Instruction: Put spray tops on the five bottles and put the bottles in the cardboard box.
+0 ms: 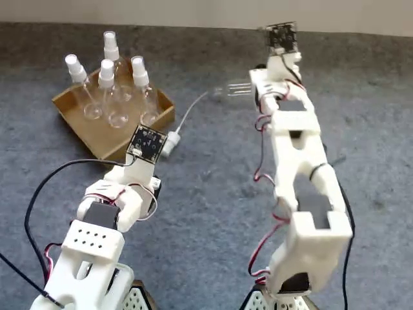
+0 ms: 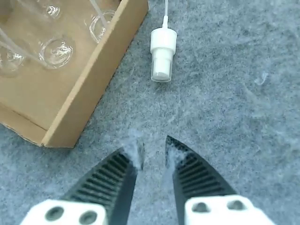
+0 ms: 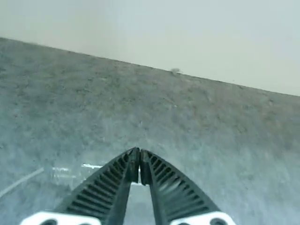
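Left gripper (image 2: 153, 147) nearly shut, empty, short of spray top (image 2: 163, 56); advise advancing, straddling its collar squarely before clenching.

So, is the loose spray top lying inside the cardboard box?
No, the spray top lies on the grey carpet just outside the cardboard box wall.

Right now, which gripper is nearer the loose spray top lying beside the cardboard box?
Left. The left gripper sits just short of the spray top, pointed at it. The right gripper is well away, out toward the table's far edge.
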Controlling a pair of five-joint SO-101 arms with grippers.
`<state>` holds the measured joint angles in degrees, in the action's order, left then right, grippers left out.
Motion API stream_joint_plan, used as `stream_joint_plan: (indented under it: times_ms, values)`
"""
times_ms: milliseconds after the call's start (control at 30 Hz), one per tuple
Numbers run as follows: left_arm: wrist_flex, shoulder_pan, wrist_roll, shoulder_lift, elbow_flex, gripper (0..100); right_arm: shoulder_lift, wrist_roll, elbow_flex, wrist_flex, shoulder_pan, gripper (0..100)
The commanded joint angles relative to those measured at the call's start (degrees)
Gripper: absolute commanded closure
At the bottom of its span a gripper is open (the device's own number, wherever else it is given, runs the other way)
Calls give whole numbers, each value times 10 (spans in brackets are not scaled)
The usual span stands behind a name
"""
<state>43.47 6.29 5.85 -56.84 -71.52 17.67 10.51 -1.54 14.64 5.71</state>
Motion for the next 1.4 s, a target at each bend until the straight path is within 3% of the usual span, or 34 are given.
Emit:
stream_joint_plan:
  times_ms: [0, 467, 767, 1100, 1233, 1367]
  values:
    - [-13, 7, -3, -15, 4, 968, 57, 4, 119, -17, 21, 995]
    - [-13, 7, -2, -15, 3, 968, 411, 8, 500, -2, 26, 995]
    - [-14, 7, -2, -15, 3, 968, 469, 8, 686, 315, 29, 995]
    - [-14, 6, -2, -15, 3, 968, 468, 8, 874, 565, 26, 995]
    - [-14, 3, -2, -15, 3, 968, 474, 8, 984, 563, 26, 995]
    - [-14, 3, -2, -15, 3, 968, 508, 8, 987, 448, 21, 995]
